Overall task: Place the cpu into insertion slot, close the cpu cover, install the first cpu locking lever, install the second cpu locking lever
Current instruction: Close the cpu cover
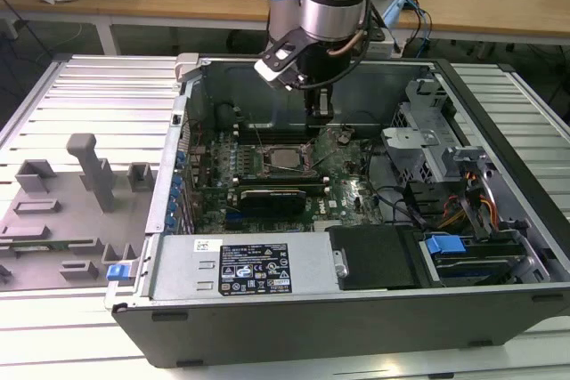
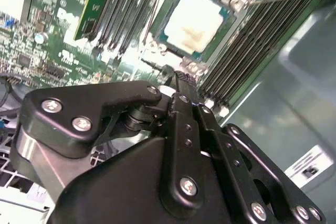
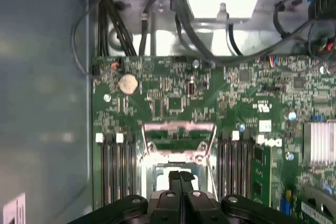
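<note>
claw [image 1: 321, 115] near insertion slot [image 1: 267, 160], cpu [image 1: 287, 157] seated inside

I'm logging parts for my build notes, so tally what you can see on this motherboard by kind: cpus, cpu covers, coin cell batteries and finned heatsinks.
cpu: 1
cpu cover: 1
coin cell battery: 1
finned heatsink: 1
Total: 4

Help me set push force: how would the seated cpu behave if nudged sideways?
The cpu looks flat with a smooth metal top, so probably stiff and slippery. It lies low in the insertion slot, so it likely won't tip or roll, and the rim should resist sliding.
</note>
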`<state>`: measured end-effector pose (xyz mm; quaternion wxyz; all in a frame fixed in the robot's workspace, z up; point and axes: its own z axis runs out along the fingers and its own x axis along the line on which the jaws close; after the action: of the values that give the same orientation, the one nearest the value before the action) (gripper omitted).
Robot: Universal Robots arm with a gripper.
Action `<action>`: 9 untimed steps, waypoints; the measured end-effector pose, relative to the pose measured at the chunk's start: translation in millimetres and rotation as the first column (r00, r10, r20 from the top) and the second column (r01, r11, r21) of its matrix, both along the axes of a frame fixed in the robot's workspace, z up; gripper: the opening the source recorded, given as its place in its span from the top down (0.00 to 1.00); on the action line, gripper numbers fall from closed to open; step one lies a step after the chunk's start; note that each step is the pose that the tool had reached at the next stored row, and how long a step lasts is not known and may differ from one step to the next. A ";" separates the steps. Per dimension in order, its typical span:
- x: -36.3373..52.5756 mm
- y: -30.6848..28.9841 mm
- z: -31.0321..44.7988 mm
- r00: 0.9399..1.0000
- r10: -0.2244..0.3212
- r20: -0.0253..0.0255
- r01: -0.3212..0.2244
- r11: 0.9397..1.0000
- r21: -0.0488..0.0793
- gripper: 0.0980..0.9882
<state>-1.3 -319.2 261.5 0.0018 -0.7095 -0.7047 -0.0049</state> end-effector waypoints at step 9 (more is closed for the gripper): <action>54.5 -3.7 0.1 1.000 0.000 -0.031 0.000 1.000 0.000 0.99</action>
<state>53.2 -322.9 261.5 0.0126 -0.7095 -0.7046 0.0060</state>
